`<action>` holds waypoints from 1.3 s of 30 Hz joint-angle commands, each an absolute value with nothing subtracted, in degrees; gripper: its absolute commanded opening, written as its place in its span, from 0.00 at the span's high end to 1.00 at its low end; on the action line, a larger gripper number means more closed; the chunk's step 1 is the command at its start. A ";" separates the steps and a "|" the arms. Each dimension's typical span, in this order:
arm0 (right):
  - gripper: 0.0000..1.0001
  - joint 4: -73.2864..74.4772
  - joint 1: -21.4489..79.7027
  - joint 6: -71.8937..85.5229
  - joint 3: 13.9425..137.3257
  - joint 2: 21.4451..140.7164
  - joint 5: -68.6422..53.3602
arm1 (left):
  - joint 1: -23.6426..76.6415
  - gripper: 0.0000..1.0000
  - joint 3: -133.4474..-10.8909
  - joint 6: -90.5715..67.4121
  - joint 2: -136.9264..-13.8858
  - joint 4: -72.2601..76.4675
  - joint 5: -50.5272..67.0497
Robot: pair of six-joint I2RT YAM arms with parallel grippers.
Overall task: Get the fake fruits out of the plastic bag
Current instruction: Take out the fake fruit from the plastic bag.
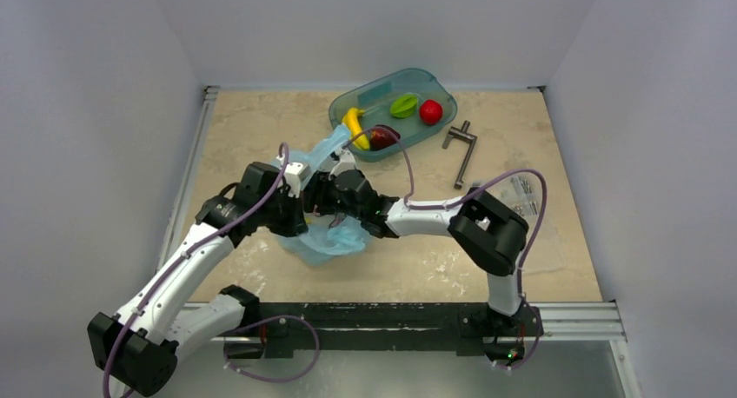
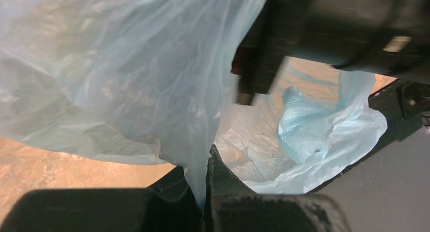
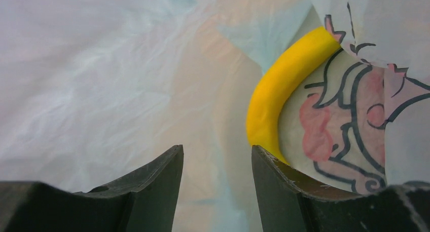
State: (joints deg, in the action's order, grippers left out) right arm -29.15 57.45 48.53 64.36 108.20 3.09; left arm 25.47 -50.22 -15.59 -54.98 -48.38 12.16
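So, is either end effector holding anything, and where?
The plastic bag, a fold of film pinched in left end effector; right end effector open, holding nothing.

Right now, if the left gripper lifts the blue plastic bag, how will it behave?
Likely floppy: the plastic bag drapes in crinkled folds from the shut left gripper. Probably very light, being thin and translucent. It may slip, since only a narrow pinch of film is held.
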 commanded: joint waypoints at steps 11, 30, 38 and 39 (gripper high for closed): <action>0.41 -30.06 57.39 38.90 75.53 121.86 8.53 | 26.43 1.00 -49.83 -13.45 -57.41 -44.79 21.62; 0.32 -24.34 64.69 20.25 82.19 132.69 35.51 | 27.07 1.00 -50.09 -13.80 -56.64 -45.57 18.77; 0.52 -26.42 64.60 16.71 80.81 130.44 25.55 | 27.12 1.00 -50.44 -14.09 -56.44 -46.61 15.37; 0.56 -26.37 64.56 16.81 80.52 129.74 25.31 | 27.09 1.00 -50.54 -14.20 -56.41 -46.85 14.87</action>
State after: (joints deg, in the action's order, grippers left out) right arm -29.54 63.11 20.99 81.93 131.04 27.94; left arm 26.76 -49.84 -14.31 -56.34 -48.93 17.56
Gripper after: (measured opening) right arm 0.511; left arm 0.003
